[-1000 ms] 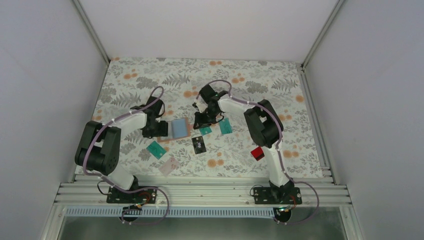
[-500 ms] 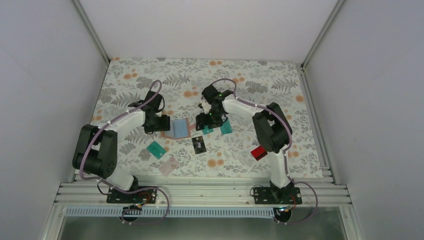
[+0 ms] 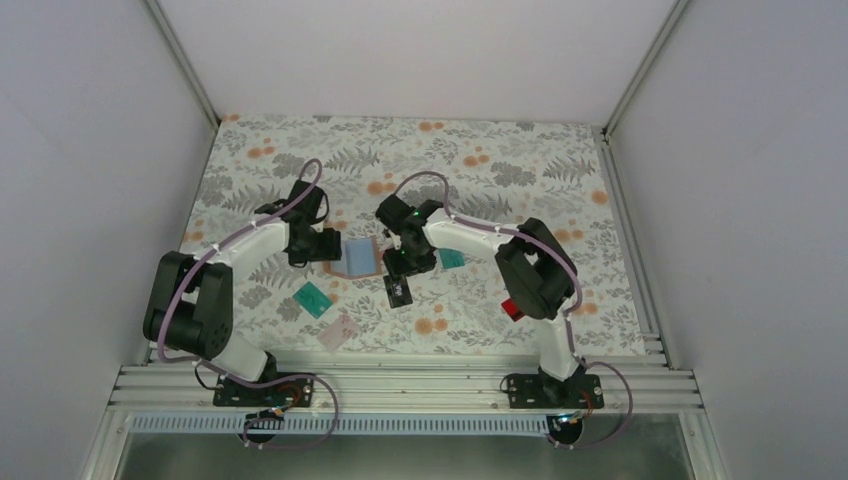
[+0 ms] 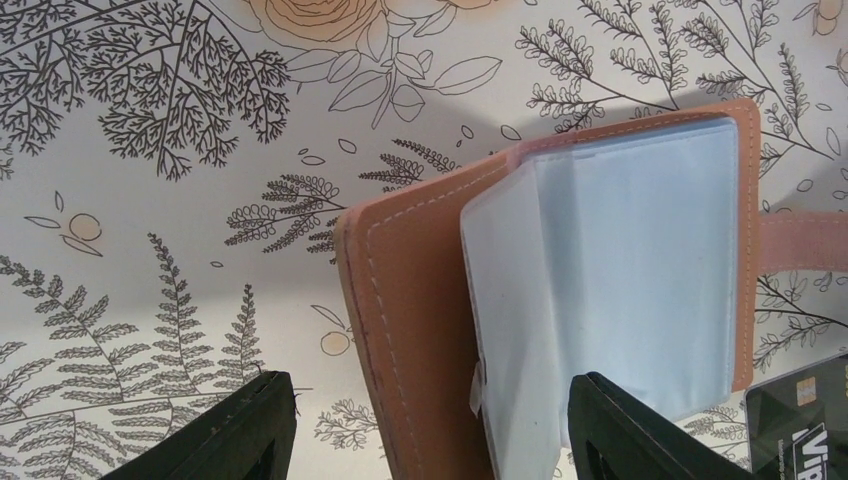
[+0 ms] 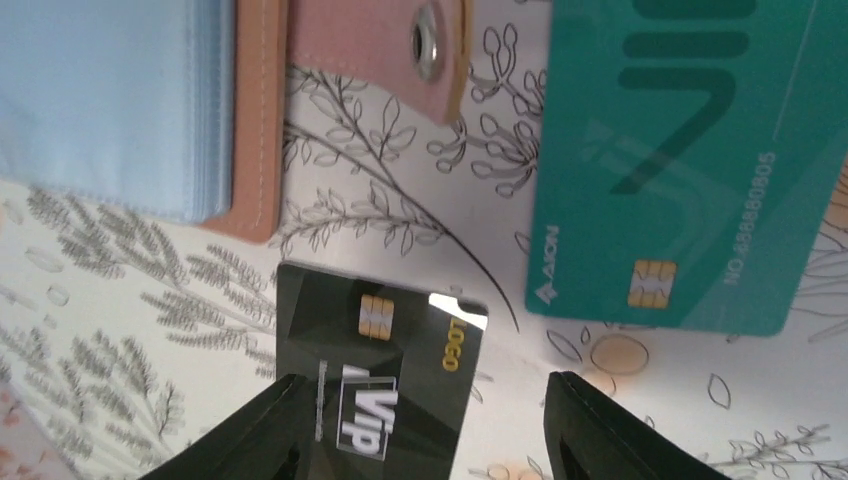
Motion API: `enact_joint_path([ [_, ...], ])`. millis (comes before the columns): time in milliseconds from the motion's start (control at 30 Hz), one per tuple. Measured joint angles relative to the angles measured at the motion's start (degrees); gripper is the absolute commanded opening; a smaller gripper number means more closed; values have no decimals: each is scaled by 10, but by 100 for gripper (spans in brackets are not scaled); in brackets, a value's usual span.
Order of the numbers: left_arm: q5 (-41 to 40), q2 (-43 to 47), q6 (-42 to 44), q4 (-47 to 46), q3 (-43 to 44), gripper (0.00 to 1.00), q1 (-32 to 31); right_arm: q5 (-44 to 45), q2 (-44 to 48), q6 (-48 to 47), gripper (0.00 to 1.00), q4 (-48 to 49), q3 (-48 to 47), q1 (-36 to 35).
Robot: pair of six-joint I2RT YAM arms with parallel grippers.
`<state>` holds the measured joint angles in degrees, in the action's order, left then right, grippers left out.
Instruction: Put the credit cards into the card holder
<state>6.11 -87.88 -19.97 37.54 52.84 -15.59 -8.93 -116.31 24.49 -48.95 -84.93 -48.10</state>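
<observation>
2 grippers, fingers spread, grasp nothing. We see the left gripper (image 4: 430, 405) over the unfolded card holder (image 3: 358, 257) at the overhead view's centre, and the right gripper (image 5: 425, 390) over the black card (image 5: 375, 365), with a teal card (image 5: 680, 180) at upper right.

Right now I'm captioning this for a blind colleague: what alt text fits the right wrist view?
The right gripper, jaws open, hangs over a black card on a floral tablecloth. A teal card lies upper right; the open card holder, upper left.
</observation>
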Motion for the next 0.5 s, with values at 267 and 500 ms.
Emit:
enact_joint_path([
  [267, 2, 25, 0, 9, 0, 68, -2, 82, -39, 40, 41, 5, -26, -19],
  [500, 2, 34, -1, 15, 0, 68, -10, 123, -41, 50, 39, 27, -23, -25],
])
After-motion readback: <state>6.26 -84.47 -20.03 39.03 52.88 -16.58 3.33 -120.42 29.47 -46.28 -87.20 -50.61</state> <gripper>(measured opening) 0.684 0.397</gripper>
